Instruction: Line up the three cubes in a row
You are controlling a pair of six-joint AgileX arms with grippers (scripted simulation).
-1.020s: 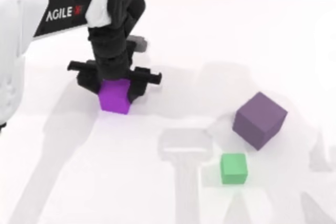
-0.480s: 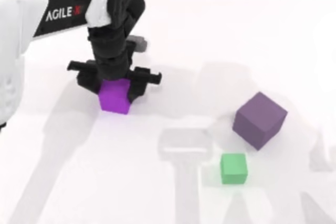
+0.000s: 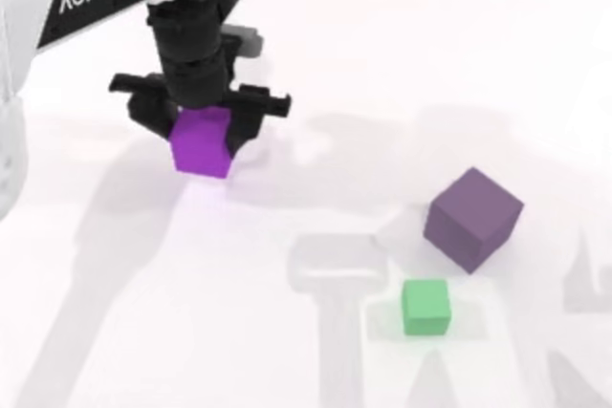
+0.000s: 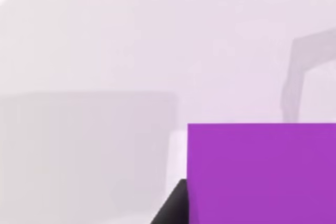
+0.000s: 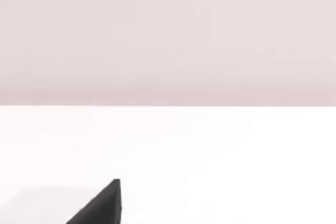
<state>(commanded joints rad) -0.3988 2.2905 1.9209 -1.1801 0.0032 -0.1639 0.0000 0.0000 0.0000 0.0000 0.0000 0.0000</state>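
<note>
My left gripper (image 3: 203, 133) is shut on the magenta-purple cube (image 3: 201, 143) and holds it off the table at the back left. In the left wrist view that cube (image 4: 262, 174) fills the corner, with one dark fingertip (image 4: 176, 208) pressed against its side. The large greyish-purple cube (image 3: 474, 219) rests on the table at the right, turned at an angle. The small green cube (image 3: 426, 307) sits just in front of it, apart from it. My right arm is out of the top view; its wrist view shows one fingertip (image 5: 105, 205) set wide over bare table, holding nothing.
The white table (image 3: 306, 64) stretches between the held cube and the other two cubes. Soft arm shadows lie across its front middle and right. A pale back wall (image 5: 168, 35) shows in the right wrist view.
My left gripper has risen and shifted slightly back and left with the magenta-purple cube, lifting it off the table. The other two cubes have not moved.
</note>
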